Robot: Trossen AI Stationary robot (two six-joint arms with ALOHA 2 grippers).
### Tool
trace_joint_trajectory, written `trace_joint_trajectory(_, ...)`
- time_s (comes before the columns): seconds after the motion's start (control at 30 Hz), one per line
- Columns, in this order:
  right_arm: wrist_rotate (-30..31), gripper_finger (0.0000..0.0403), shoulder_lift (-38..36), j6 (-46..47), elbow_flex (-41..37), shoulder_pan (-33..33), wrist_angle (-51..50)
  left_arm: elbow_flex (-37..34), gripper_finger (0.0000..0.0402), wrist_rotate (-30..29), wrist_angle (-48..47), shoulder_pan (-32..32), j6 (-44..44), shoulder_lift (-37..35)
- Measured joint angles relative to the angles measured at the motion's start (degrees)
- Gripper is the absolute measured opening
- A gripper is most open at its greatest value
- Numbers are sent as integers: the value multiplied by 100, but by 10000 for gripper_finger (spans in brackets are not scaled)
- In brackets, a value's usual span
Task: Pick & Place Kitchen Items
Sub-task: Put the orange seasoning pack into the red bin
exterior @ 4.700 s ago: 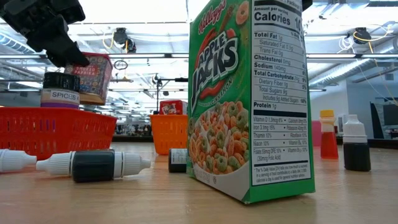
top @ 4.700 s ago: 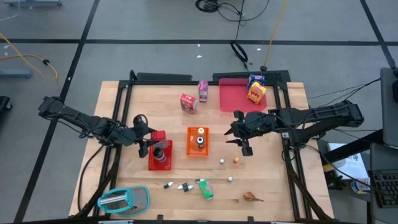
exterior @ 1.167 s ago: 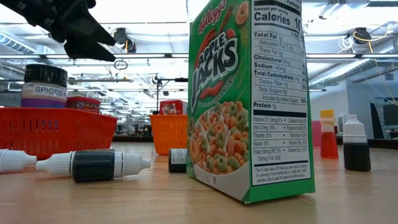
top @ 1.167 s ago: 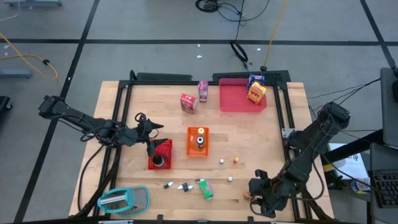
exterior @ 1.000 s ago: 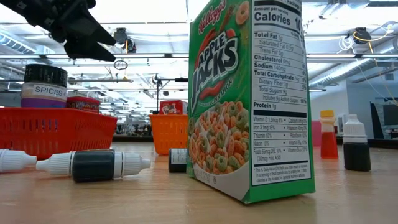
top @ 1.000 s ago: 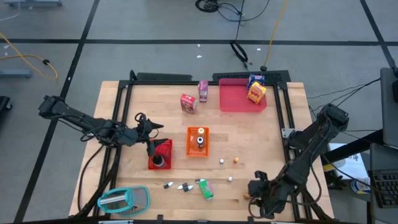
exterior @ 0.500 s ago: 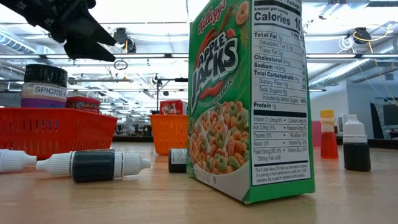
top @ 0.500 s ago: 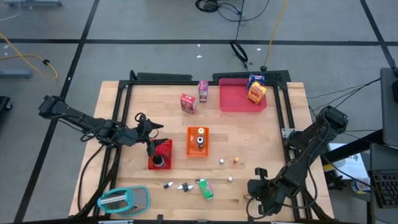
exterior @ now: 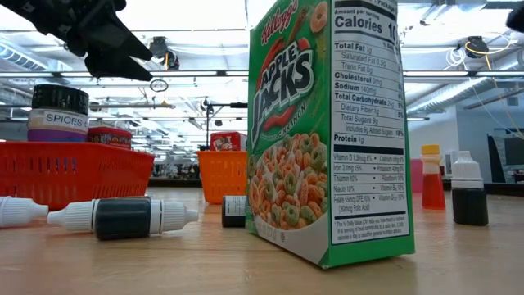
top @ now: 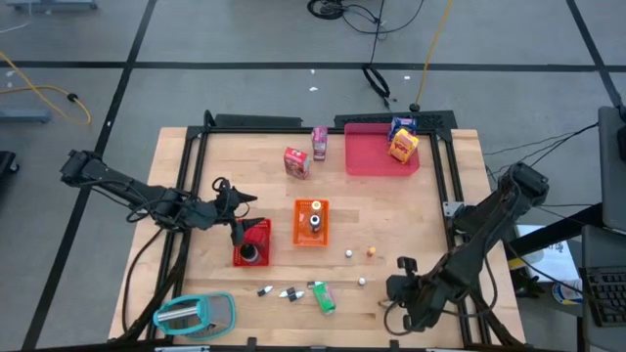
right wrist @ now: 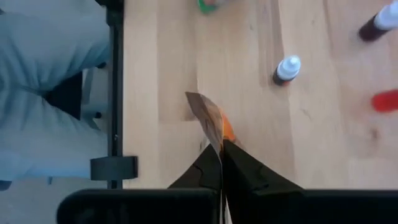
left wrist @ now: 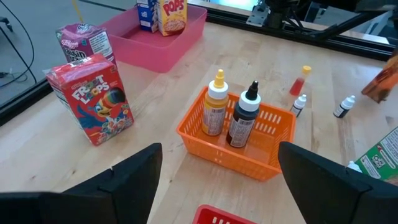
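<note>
My right gripper [top: 399, 293] hovers near the table's near right corner, shut on a thin brown and orange packet [right wrist: 211, 121]. My left gripper [left wrist: 219, 152] hangs open above the red bin [top: 252, 242], which holds a dark spice jar [exterior: 57, 115]. The orange bin [left wrist: 233, 146] holds two bottles. A red carton [left wrist: 93, 99] and a pink carton [left wrist: 82, 42] stand on the wood. A blue and a yellow carton [top: 402, 139] stand in the pink tray [top: 377, 156]. The green carton [exterior: 327, 131] stands upright by lying dropper bottles [exterior: 123, 217]. My right gripper pinches the packet by one end [right wrist: 219, 149] between its two fingers. The packet stands edge-on and sticks out past the fingertips over the wood. Whether its free end touches the table, I cannot tell.
Small bottles stand on the wood between the orange bin and my right gripper. A teal-rimmed oval object [top: 196, 313] sits at the near left corner. A person's grey trouser legs [right wrist: 56, 68] show beyond the table's edge rail [right wrist: 115, 93].
My right gripper has swung down toward the table's near right corner. The packet's orange tip, seen beside the fingers a second ago in the high view, no longer shows there. My left gripper stays still and open.
</note>
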Motion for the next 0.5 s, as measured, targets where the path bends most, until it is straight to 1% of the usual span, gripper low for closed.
trace_joint_trajectory(0.17, 23, 1, -326, -356, 199, -120, -120, -1, 324, 1, 2, -1, 8, 0)
trace_joint_trajectory(0.27, 170, 0, -492, -622, 354, -238, -336, 1, 324, 1, 4, -1, 13, 0)
trace_joint_trajectory(0.4, 342, 0, -725, -1081, 511, -474, -346, 1, 324, 1, 23, -1, 11, 0)
trace_joint_trajectory(0.5, 350, 0, -843, -1501, 600, -711, -340, 1, 324, 7, 180, -1, 75, 0)
